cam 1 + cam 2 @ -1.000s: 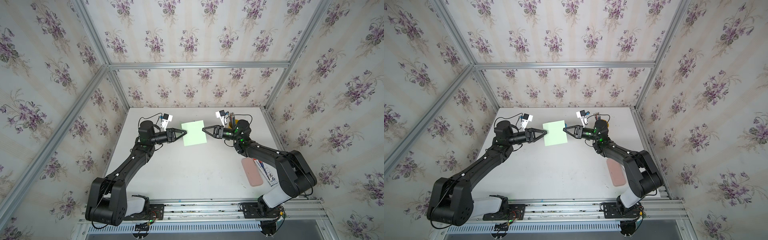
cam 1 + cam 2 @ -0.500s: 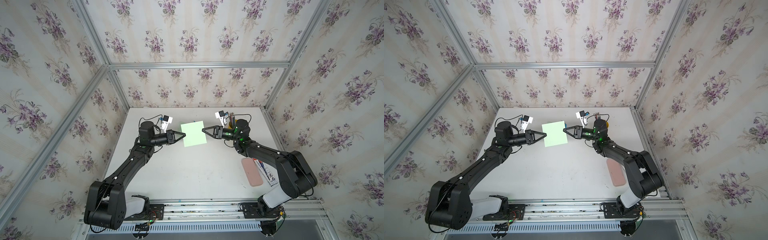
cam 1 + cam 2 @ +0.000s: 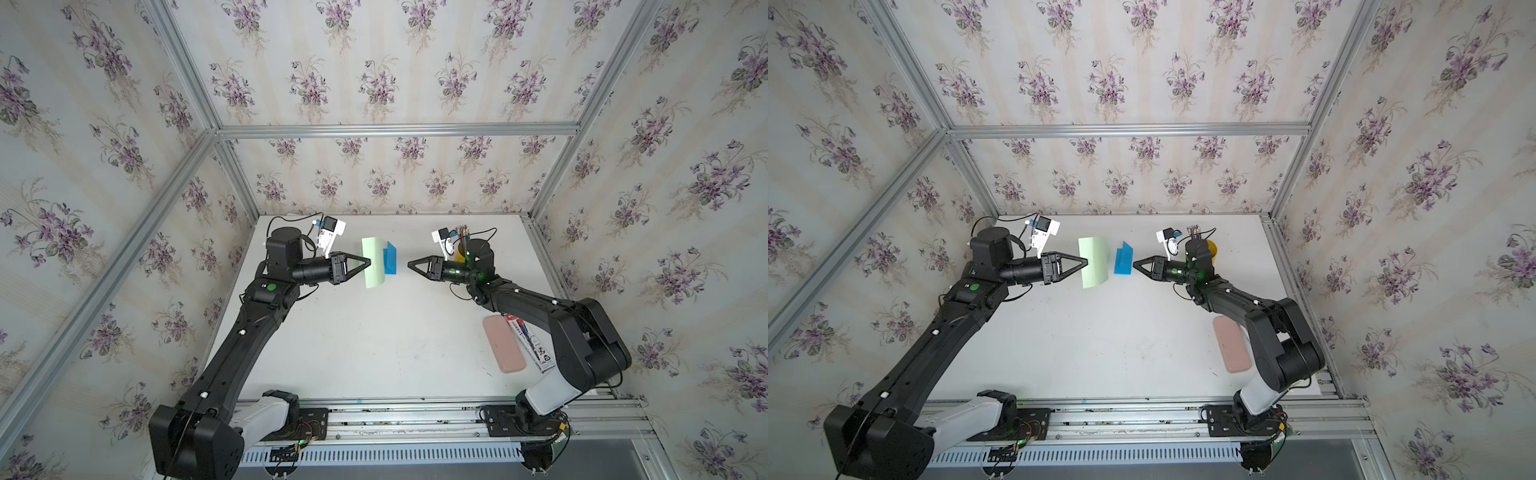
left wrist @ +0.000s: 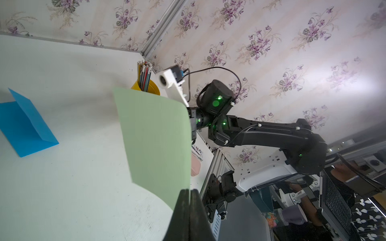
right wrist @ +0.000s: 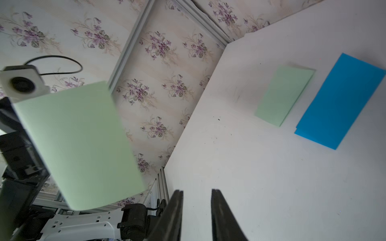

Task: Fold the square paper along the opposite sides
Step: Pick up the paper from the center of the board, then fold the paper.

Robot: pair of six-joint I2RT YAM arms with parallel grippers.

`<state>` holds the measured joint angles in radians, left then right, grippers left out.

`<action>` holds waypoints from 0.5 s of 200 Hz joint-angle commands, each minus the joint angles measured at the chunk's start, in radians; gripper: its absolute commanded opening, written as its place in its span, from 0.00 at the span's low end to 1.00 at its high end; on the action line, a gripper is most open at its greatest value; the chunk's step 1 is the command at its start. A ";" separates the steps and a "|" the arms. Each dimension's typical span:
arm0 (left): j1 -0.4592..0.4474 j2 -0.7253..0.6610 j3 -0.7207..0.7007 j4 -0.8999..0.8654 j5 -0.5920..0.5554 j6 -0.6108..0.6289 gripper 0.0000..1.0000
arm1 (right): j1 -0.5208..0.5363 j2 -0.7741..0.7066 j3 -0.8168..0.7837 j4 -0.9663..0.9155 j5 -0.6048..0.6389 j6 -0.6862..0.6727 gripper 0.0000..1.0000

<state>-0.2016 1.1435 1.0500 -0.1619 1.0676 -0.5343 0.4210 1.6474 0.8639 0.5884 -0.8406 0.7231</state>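
At the left, grips with the left gripper one edge of the light green square paper sheet, jaws pressed together on it. Holds this sheet up off the white table, not folded, only bent in a soft curve. Just to the right, on the table, a blue folded paper, half open. In the right wrist view, beside it, a second light green paper, folded flat. Further right, points the right gripper toward the sheet, jaws a little parted, nothing between them, apart from all papers. Behind that arm, a yellow cup with pencils. Nearer the front, a pink flat case.
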 commanded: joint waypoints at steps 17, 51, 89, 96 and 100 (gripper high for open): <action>-0.024 0.002 -0.005 0.152 0.042 -0.087 0.00 | 0.052 0.070 0.059 0.095 -0.007 0.052 0.29; -0.003 0.046 -0.021 0.070 -0.057 -0.010 0.00 | 0.062 0.082 0.073 0.308 -0.081 0.205 0.32; 0.027 0.080 -0.044 0.010 -0.117 0.049 0.00 | 0.062 0.020 0.035 0.371 -0.098 0.256 0.34; 0.030 0.081 -0.051 0.015 -0.119 0.048 0.00 | 0.062 0.010 0.027 0.376 -0.098 0.261 0.35; 0.031 0.082 -0.054 0.015 -0.120 0.048 0.00 | 0.062 0.005 0.022 0.380 -0.098 0.263 0.35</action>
<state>-0.1783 1.2221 1.0107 -0.1410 0.9794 -0.5255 0.4831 1.6814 0.9039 0.8852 -0.9150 0.9382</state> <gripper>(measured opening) 0.061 0.347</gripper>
